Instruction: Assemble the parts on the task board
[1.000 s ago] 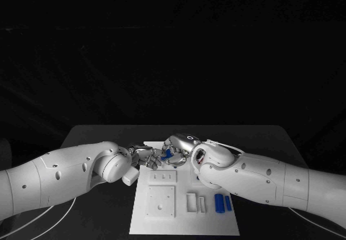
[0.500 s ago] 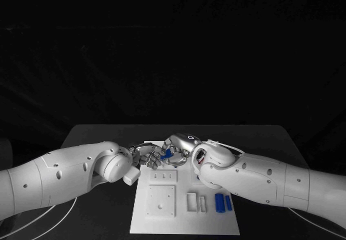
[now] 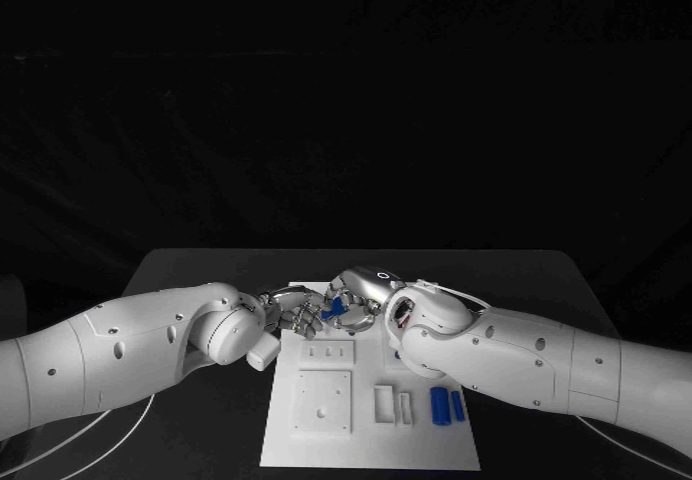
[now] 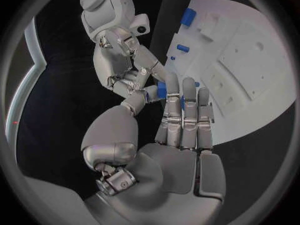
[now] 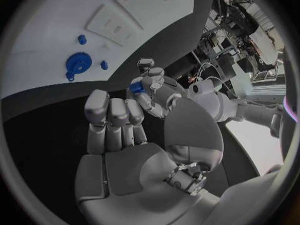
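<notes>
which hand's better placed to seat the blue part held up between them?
Left, probably: the left hand seems to pinch the small blue part at its fingertips above the task board's far end. The right hand is closed on it too.

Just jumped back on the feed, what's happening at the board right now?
Both hands are together over the far end of the task board. The left hand and the right hand meet around a small blue part, pinched between their fingertips; which hand bears it I can't tell. A blue gear sits on the board, and two blue pins lie at its near right.
</notes>
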You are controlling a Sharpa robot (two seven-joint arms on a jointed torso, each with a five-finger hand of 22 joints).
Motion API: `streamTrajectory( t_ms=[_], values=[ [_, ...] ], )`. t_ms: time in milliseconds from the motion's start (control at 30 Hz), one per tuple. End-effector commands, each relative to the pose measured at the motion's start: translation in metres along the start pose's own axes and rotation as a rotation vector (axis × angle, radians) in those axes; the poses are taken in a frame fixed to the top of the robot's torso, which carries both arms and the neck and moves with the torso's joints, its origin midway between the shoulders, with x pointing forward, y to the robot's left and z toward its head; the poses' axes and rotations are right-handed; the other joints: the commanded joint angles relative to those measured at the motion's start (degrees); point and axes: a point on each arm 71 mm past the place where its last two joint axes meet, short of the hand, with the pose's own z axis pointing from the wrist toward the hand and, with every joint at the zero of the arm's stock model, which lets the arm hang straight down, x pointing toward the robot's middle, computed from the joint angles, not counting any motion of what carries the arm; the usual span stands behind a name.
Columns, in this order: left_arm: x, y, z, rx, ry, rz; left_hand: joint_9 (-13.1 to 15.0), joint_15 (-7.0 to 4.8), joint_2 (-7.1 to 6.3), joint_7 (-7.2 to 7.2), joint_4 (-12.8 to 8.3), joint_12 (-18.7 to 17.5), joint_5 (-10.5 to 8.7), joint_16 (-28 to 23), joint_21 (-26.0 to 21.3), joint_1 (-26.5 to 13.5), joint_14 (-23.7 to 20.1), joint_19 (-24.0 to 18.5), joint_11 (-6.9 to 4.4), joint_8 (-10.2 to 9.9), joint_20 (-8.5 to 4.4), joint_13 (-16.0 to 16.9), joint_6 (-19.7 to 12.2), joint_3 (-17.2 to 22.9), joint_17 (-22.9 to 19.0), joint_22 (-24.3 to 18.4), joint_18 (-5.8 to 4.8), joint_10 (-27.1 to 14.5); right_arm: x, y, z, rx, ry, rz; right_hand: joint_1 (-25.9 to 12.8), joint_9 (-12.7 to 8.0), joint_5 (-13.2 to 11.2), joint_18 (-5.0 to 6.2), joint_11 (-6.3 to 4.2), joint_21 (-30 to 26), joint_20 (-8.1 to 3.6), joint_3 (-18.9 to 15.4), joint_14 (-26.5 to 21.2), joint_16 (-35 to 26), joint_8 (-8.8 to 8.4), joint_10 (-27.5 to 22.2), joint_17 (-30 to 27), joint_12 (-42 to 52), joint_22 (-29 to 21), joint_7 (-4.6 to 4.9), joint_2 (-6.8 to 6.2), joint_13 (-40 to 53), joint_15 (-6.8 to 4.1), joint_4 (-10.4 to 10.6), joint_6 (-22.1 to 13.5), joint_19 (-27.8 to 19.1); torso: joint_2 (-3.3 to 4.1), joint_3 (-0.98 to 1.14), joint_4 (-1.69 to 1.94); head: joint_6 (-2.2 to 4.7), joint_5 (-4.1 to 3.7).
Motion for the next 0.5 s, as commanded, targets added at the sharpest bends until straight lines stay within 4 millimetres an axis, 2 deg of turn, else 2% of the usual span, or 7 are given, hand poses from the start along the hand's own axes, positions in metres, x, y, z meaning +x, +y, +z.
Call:
streamTrajectory(
  t_ms=[33, 133, 233, 333, 367, 400, 500],
  values=[
    [-0.001, -0.003, 0.0, 0.03, -0.001, 0.025, 0.04, 0.13, -0.16, -4.47, 0.04, 0.33, -0.2, 0.27, 0.2, 0.32, 0.26, 0.25, 0.07, -0.2, -1.07, 0.1, 5.02, 0.15, -0.07, 1.1, -0.43, -0.3, 0.001, -0.004, -0.001, 0.007, 0.007, 0.009, 0.07, 0.05, 0.07, 5.68, -0.13, -0.25, -0.31, -0.12, -0.02, -0.22, 0.04, 0.0, 0.1, 0.06, 0.32, 0.69, 0.37, -0.04, -0.38, 0.01, 3.83, -0.15, -0.02, 0.0, 0.0, -0.05, 0.03],
    [-0.001, -0.003, 0.0, 0.031, -0.006, 0.027, 0.05, 0.13, -0.2, -4.47, 0.07, 0.33, -0.23, 0.27, 0.22, 0.38, 0.27, 0.24, 0.07, -0.23, -1.07, 0.1, 5.02, 0.15, -0.07, 1.1, -0.43, -0.31, 0.001, -0.004, -0.001, 0.008, 0.007, 0.013, 0.01, 0.06, 0.06, 5.68, -0.12, -0.26, -0.3, -0.16, -0.03, -0.23, 0.02, 0.01, 0.1, 0.06, 0.32, 0.7, 0.33, -0.03, -0.37, 0.02, 3.81, -0.16, 0.0, -0.01, 0.01, -0.06, 0.03],
    [-0.002, -0.003, 0.0, 0.033, -0.014, 0.029, 0.07, 0.12, -1.54, -4.46, 0.44, 0.36, -1.59, 0.31, 0.49, 1.87, 0.3, 0.27, 0.07, -0.65, -1.1, 0.09, 5.17, 0.38, -0.12, 1.08, -0.43, -0.35, 0.001, -0.006, -0.001, 0.011, 0.005, 0.014, -0.08, 0.07, 0.05, 5.68, -0.12, -0.26, -0.29, -0.24, -0.03, -0.23, 0.01, 0.01, 0.1, 0.06, 0.33, 0.7, 0.25, -0.03, -0.37, 0.05, 3.82, -0.17, -0.01, 0.01, 0.0, -0.06, 0.04],
    [-0.003, -0.003, 0.0, 0.038, -0.03, 0.034, 0.12, 0.11, -1.92, -4.47, 0.74, 0.41, -2.01, 0.34, 0.59, 2.43, 0.35, 0.22, 0.05, -0.89, -1.08, 0.09, 5.32, 0.32, -0.15, 1.03, -0.43, -0.31, 0.0, -0.01, -0.002, 0.019, -0.001, 0.04, -0.4, 0.08, 0.04, 5.68, -0.08, -0.28, -0.24, -0.46, -0.05, -0.28, -0.11, -0.21, 0.11, -0.14, 0.35, 0.73, -0.18, -0.17, -0.34, 0.18, 3.71, -0.21, -0.04, 0.01, -0.02, -0.02, 0.09],
    [-0.003, -0.003, -0.001, 0.041, -0.034, 0.041, 0.13, 0.11, -1.92, -4.47, 0.81, 0.42, -2.08, 0.35, 0.62, 2.5, 0.37, 0.23, 0.04, -0.92, -1.07, 0.09, 5.35, 0.31, -0.16, 1.02, -0.43, -0.3, -0.001, -0.012, -0.002, 0.024, -0.002, 0.061, -0.73, 0.05, 0.1, 5.68, -0.02, -0.35, -0.21, -0.59, -0.07, -0.34, -0.27, -0.6, 0.09, -0.47, 0.34, 0.8, -0.68, -0.41, -0.29, 0.42, 3.53, -0.27, -0.05, 0.03, -0.04, -0.02, 0.14],
    [-0.004, -0.003, -0.001, 0.042, -0.041, 0.048, 0.14, 0.11, -1.91, -4.47, 0.85, 0.42, -2.11, 0.36, 0.63, 2.53, 0.38, 0.23, 0.04, -0.94, -1.07, 0.09, 5.37, 0.3, -0.16, 1.02, -0.43, -0.29, -0.001, -0.015, -0.003, 0.026, -0.003, 0.079, -1.75, -0.22, -0.01, 5.68, 0.34, -0.61, -0.1, -0.95, -0.27, -0.63, -1.03, -3.31, -0.02, -2.89, 0.25, 0.99, -2.37, -2.29, 0.03, 1.11, 2.3, -0.54, -0.04, 0.02, -0.06, -0.01, 0.19],
    [-0.007, -0.004, -0.001, 0.049, -0.065, 0.085, 0.16, 0.1, -1.82, -4.48, 1.0, 0.45, -2.17, 0.38, 0.67, 2.62, 0.42, 0.26, 0.01, -0.99, -1.07, 0.1, 5.44, 0.28, -0.16, 1.0, -0.43, -0.25, -0.004, -0.021, -0.005, 0.021, -0.029, 0.123, -4.27, -1.17, -0.78, 5.62, 1.95, -2.77, 0.48, -1.94, -2.05, -2.78, -3.91, -7.25, -0.88, -5.96, -0.54, 2.85, -5.38, -4.13, 1.53, 3.54, -2.75, -2.74, -0.05, 0.04, -0.12, -0.02, 0.3]
  ],
)
